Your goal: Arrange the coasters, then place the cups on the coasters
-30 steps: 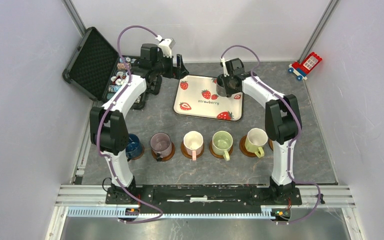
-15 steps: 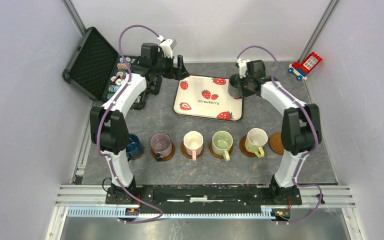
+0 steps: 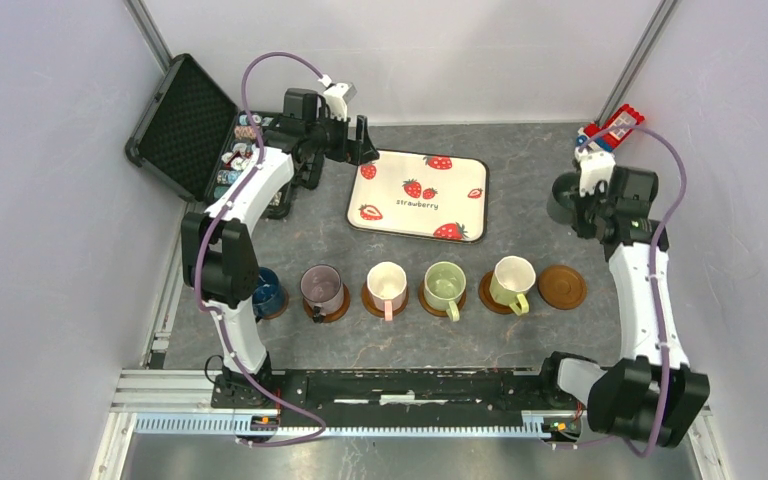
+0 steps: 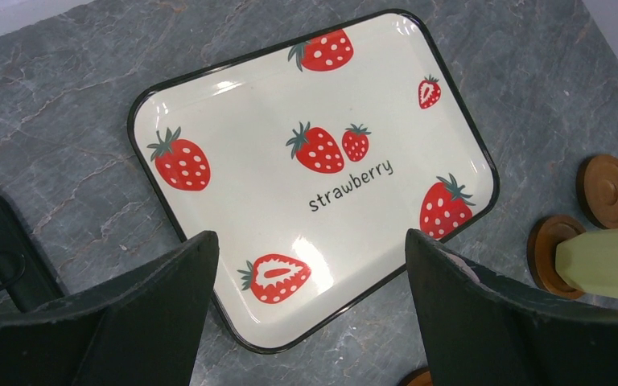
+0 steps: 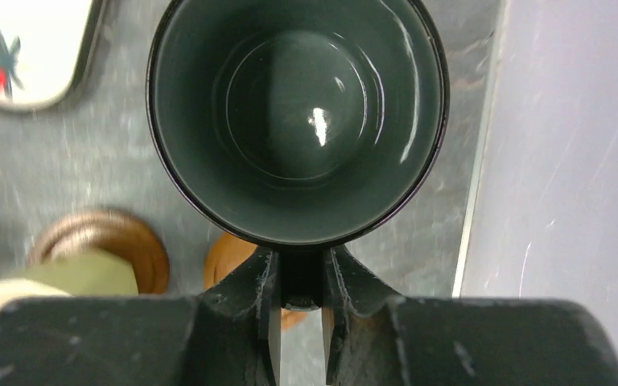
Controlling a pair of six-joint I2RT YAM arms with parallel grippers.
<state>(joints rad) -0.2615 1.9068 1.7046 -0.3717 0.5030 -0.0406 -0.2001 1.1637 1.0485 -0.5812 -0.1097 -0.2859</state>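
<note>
**Right gripper** (image 5: 299, 281): jaws drawn in narrow, clamped on the handle of the dark grey-green mug (image 5: 298, 104). The mug fills the upper centre of the right wrist view, mouth up, directly ahead of the fingers. In the top view it sits at the upper right of the frame, well right of the strawberry tray (image 3: 390, 165) (whether its base clears the table cannot be told). The bare coaster (image 3: 561, 286) lies lower in the frame, apart from the mug and just right of the yellow-green mug (image 3: 512, 277), which stands on its own coaster.

**Left gripper** (image 4: 310, 249): jaws spread wide, holding nothing, by the tray's upper left corner in the top view.
</note>
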